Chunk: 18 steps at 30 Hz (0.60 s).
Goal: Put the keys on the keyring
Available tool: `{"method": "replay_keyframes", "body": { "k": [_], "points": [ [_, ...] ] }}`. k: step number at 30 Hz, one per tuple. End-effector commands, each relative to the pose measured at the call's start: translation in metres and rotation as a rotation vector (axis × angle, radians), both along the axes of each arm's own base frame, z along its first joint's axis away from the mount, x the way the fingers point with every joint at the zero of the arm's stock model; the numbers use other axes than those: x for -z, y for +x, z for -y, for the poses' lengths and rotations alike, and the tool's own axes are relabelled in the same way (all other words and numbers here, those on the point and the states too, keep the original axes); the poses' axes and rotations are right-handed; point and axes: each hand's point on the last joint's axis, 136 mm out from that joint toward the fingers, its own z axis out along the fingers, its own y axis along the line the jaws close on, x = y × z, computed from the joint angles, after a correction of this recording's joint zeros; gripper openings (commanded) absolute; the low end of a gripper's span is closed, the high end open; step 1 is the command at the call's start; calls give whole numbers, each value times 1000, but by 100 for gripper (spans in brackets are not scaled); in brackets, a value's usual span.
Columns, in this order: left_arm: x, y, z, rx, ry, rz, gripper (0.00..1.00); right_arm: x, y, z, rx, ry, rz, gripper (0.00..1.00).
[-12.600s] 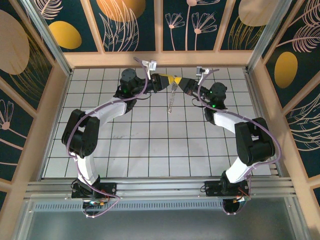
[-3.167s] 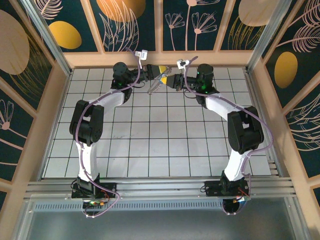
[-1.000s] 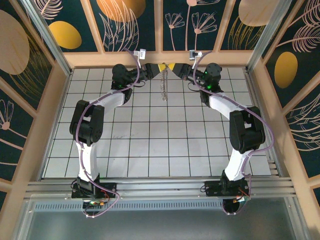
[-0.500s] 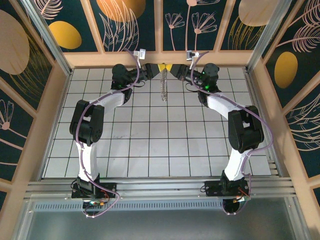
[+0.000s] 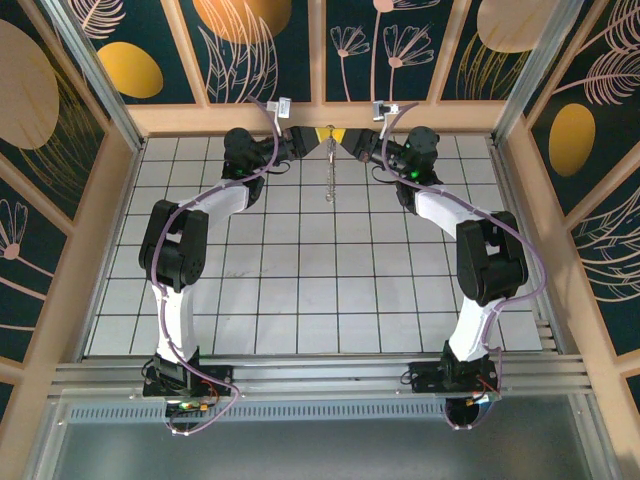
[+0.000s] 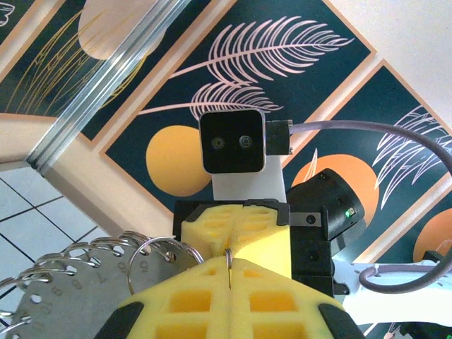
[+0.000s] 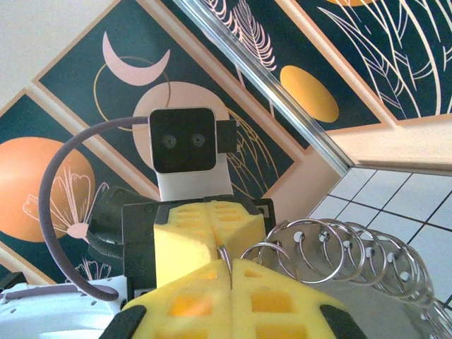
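Up and towards the back since earlier: left gripper and right gripper now meet nose to nose, both clamped on the keyring hanging below; threading the keys looks still pending.

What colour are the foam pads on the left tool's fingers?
Bright yellow: the left tool's pads show best in the left wrist view.

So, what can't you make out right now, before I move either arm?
1. Top external: the keyring hangs as a thin line, too small to tell whether any key is on it.
2. Left wrist: the left gripper hides with its yellow pads where it clamps the wire. The bottom edge cuts off the numbered plate.
3. Right wrist: the right gripper hides its clamp point. The small rings run off the right edge.
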Motion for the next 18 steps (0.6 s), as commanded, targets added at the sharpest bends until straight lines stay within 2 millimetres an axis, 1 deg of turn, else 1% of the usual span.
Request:
{"method": "replay_keyframes", "body": {
  "k": [1, 2, 4, 6, 8, 10, 12, 13, 18],
  "points": [
    [-38, -18, -5, 6, -46, 127, 0, -11, -4, 0, -19, 22, 30, 0],
    [-38, -18, -4, 6, -47, 125, 0, -10, -5, 0, -26, 23, 30, 1],
    [-38, -18, -4, 5, -48, 125, 0, -7, -8, -2, -37, 26, 24, 11],
    [-39, -18, -5, 1, -50, 127, 0, -4, -11, -4, -40, 25, 19, 13],
    [-39, -18, -5, 1, -50, 126, 0, -1, -12, -5, -41, 24, 12, 13],
    [-40, -18, -5, 0, -51, 126, 0, 1, -14, -5, -41, 26, 7, 10],
    [-40, -17, -5, -2, -52, 126, 0, 4, -15, -5, -38, 27, 0, 2],
    [-39, -17, -5, -2, -52, 124, 0, 6, -15, -4, -38, 25, -4, 0],
    [-38, -16, -5, -2, -52, 118, 0, 8, -11, -2, -31, 22, -8, 0]
  ]
}}
